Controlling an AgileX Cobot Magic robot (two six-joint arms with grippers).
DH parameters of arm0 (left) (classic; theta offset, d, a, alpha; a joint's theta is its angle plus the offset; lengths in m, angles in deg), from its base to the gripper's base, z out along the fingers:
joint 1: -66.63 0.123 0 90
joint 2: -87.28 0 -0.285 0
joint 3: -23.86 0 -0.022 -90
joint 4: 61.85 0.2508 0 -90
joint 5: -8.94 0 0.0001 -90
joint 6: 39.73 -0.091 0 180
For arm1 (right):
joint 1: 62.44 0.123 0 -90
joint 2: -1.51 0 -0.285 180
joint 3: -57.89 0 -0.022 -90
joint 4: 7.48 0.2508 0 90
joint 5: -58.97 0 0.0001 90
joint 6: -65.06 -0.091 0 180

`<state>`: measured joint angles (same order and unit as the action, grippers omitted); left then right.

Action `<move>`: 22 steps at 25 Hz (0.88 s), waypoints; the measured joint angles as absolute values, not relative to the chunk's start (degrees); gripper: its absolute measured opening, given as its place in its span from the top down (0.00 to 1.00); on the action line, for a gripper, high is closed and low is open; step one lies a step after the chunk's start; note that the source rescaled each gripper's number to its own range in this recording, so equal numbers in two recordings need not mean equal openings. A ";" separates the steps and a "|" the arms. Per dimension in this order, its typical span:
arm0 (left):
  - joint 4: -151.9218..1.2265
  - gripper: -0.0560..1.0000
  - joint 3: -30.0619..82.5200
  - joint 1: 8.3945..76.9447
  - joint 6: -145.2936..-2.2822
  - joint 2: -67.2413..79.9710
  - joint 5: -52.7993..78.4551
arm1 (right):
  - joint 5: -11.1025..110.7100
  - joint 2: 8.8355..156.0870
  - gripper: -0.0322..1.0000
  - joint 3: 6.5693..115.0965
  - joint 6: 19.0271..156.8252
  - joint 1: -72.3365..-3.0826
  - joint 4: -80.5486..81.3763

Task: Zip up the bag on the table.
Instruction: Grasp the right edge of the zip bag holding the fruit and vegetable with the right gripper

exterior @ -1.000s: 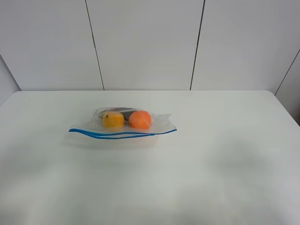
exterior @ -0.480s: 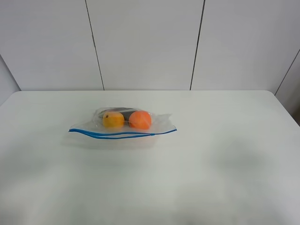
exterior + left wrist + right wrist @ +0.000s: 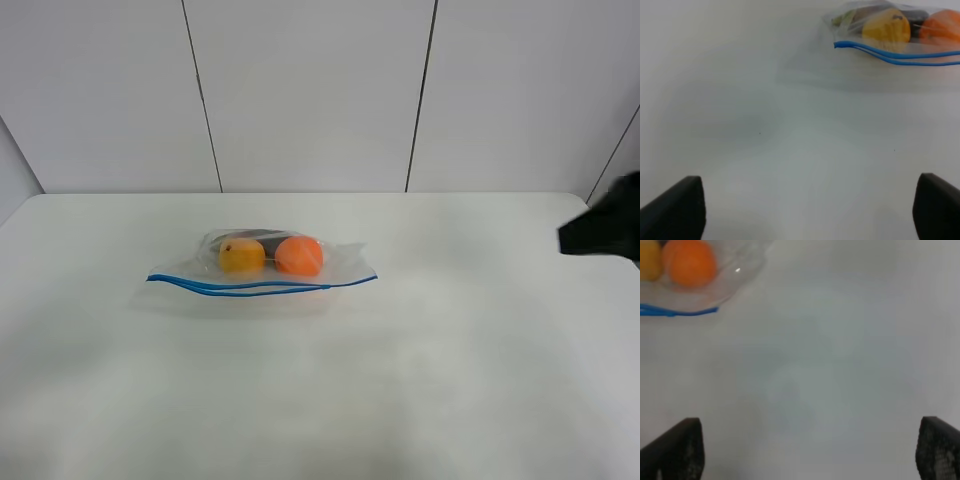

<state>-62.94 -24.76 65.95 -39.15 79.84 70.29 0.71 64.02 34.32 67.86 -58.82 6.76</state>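
Note:
The bag [image 3: 262, 268] lies flat on the white table [image 3: 450, 350], left of the middle. It is clear plastic and holds a yellow fruit [image 3: 241, 256] and an orange fruit [image 3: 299, 255]. Its blue zip strip [image 3: 260, 286] runs along the near edge as two lines with a gap between them. My left gripper [image 3: 805, 210] is open and empty, well short of the bag's left end [image 3: 836, 45]. My right gripper [image 3: 805, 450] is open and empty, apart from the bag's right end [image 3: 710, 310]. A dark blurred part of the right arm [image 3: 602, 230] shows at the right edge.
Grey wall panels [image 3: 310, 90] stand behind the table's far edge. Bare white tabletop lies between each gripper and the bag.
A dark blurred part of the right arm has come into the exterior view at the right edge. The bag and fruits have not moved.

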 joint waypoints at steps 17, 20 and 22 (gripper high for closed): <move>-62.94 0.02 -24.76 65.95 -39.15 79.84 70.29 | 2.35 111.85 0.03 42.75 84.38 -58.82 50.21; -62.94 0.02 -24.76 65.95 -39.15 79.84 70.29 | 2.96 116.00 0.07 42.80 85.98 -58.43 56.82; -62.94 0.02 -24.76 65.95 -39.15 79.84 70.29 | 3.89 118.15 0.09 42.80 86.62 -57.50 59.72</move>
<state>-62.94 -24.76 65.95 -39.15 79.84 70.29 3.89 118.15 42.80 86.62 -57.50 59.72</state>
